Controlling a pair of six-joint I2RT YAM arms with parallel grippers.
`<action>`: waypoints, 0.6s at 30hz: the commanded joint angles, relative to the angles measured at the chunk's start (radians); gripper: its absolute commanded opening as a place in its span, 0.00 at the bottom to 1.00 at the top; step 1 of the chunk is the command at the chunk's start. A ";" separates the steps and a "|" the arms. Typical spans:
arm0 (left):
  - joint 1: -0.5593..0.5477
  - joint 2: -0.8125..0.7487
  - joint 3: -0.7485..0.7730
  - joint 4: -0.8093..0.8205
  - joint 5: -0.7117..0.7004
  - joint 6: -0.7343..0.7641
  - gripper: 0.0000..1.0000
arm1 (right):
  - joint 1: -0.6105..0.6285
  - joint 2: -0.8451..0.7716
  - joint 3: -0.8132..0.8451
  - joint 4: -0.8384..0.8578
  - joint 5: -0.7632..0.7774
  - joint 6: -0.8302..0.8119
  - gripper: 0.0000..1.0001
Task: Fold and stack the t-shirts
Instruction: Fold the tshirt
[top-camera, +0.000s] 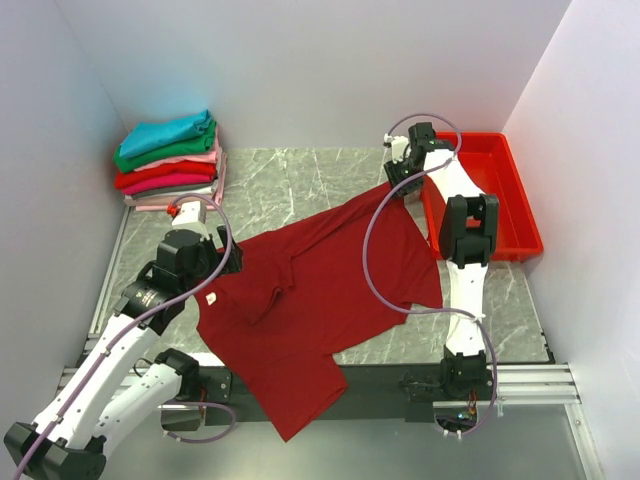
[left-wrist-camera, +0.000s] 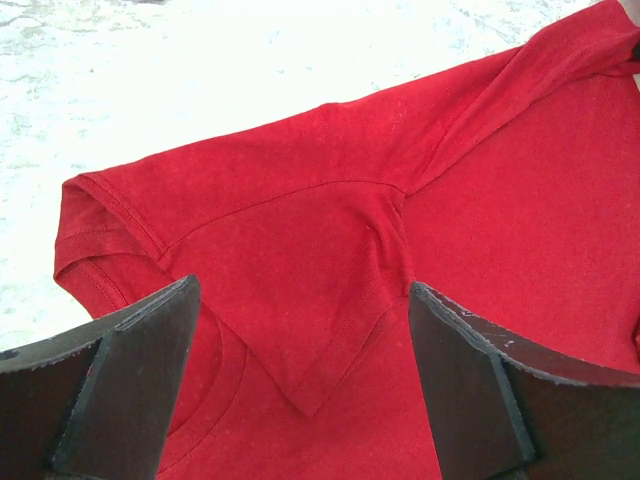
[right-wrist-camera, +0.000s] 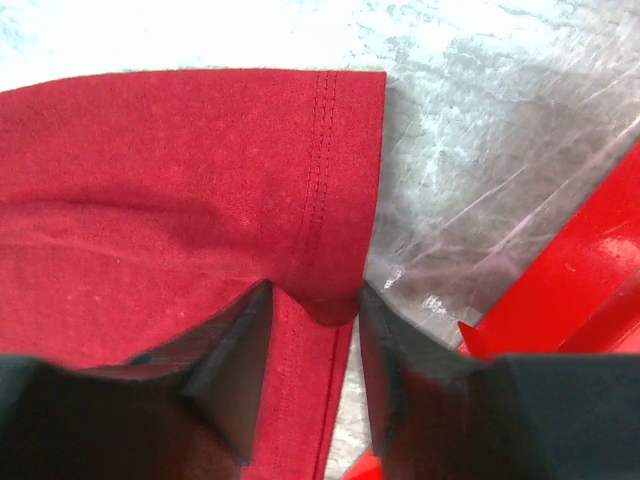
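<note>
The dark red t-shirt (top-camera: 310, 300), where does it lie?

— Spread over the middle of the marbled table (top-camera: 300, 185). Its near end hangs over the table's near edge, and one corner stretches to a point towards the far right. A small white label (top-camera: 212, 298) shows on its left side.

What does only the top view give?

— The whole shirt at once. It also shows the stack of folded t-shirts (top-camera: 170, 160) in the far left corner, well apart from the shirt, and the red tray (top-camera: 520, 215) at the far right.

And the wrist views?

— The right one shows the double-stitched hem at that far right corner. There the cloth runs up between the fingers of the right gripper (right-wrist-camera: 313, 295), with the tray just beside it. The fingers stand partway together. Whether they truly pinch the cloth I cannot tell.

The other arm?

— The left gripper (left-wrist-camera: 300, 300) is over the shirt's left side, jaws spread wide. Its own view shows a sleeve and the underarm seam, with a folded point of cloth lying between the fingers. In the top view that folded cloth shows just right of the gripper.
</note>
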 joint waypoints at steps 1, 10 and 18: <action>0.003 -0.008 -0.007 0.031 -0.011 0.013 0.90 | 0.000 -0.013 0.016 0.009 -0.004 -0.006 0.41; 0.005 0.003 -0.009 0.034 -0.001 0.013 0.90 | 0.000 -0.133 -0.139 0.066 0.020 -0.067 0.11; 0.003 0.012 -0.010 0.036 0.010 0.013 0.89 | 0.000 -0.206 -0.262 0.077 0.094 -0.133 0.16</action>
